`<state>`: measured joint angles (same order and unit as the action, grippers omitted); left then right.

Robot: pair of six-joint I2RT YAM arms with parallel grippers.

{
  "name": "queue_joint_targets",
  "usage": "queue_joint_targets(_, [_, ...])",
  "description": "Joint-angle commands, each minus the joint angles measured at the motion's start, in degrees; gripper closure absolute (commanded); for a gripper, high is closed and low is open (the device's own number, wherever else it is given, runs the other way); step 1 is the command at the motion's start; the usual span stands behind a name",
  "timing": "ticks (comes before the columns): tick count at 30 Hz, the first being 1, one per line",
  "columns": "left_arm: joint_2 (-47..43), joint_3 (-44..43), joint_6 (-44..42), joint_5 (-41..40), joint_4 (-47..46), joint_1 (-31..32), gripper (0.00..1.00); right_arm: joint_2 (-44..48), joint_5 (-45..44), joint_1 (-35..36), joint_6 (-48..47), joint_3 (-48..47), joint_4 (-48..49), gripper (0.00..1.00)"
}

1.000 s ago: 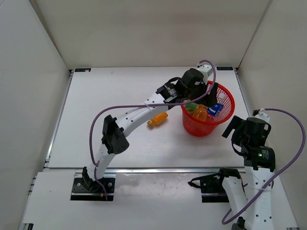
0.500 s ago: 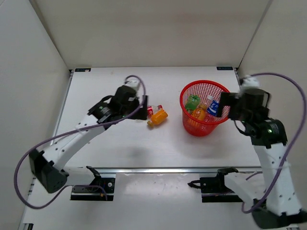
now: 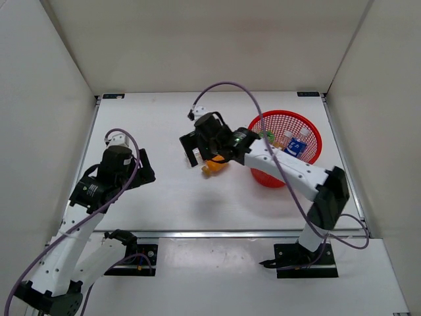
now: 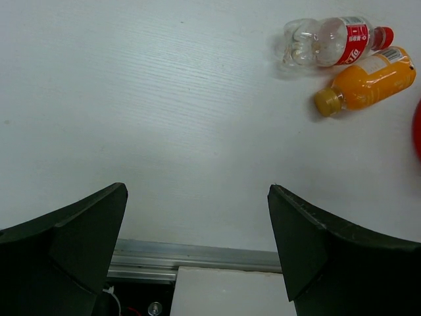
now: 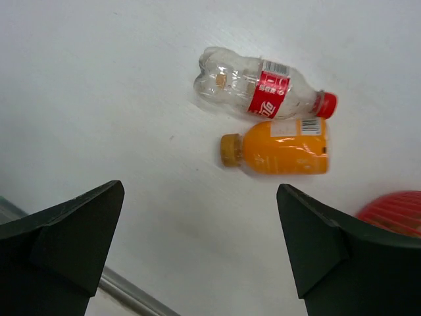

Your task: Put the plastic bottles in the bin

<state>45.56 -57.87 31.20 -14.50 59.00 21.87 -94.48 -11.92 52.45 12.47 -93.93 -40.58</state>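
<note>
Under spread right jaws: orange bottle [image 5: 279, 154], red-label bottle [image 5: 260, 92].

The clear bottle [image 5: 230, 85] lying on the tabletop [image 5: 99, 79] wears a red label [image 5: 269, 96] with white script lettering, too blurred to read for certain. The orange bottle [image 5: 276, 155] just beside it carries a white barcode panel [image 5: 309, 126]; its digits are illegible.

Left gripper [image 4: 197, 191] withdrawn near-left, right gripper [image 5: 200, 187] swung from bin [image 3: 318, 136] over orange bottle [image 5: 279, 153] and red-label bottle [image 5: 256, 92]
</note>
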Motion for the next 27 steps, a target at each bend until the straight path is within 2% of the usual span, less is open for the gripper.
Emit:
queue_joint_targets(1, [0.05,0.21,0.45,1.84,1.82,0.28,0.01,-4.39,-0.47,-1.9,9.23,1.98,7.69,0.01])
queue_joint_targets(3, [-0.56,2.57,0.87,4.3,1.82,0.89,0.02,-4.66,-1.17,-2.26,13.09,5.4,10.33,0.01])
queue_joint_targets(6, [-0.39,5.83,0.53,6.84,0.33,0.99,0.01,-4.4,-8.18,-0.77,17.39,10.52,12.72,0.01])
queue_joint_targets(8, [0.05,6.62,0.35,8.69,-0.9,1.07,0.01,-4.75,-9.08,-1.29,20.74,13.58,14.29,0.01])
queue_joint_targets(14, [-0.47,7.06,-0.35,8.53,-3.28,1.25,0.02,-5.63,-12.77,-2.7,30.07,21.59,22.63,0.01])
queue_joint_targets(17, [-0.56,7.24,-1.23,7.83,-2.75,0.89,0.01,-10.09,-16.8,-2.35,31.48,19.15,22.21,0.01])
queue_joint_targets(27, [-1.18,7.06,-2.81,8.09,-3.19,0.81,0.01,-18.73,-20.67,-5.42,39.73,13.86,21.24,0.01])
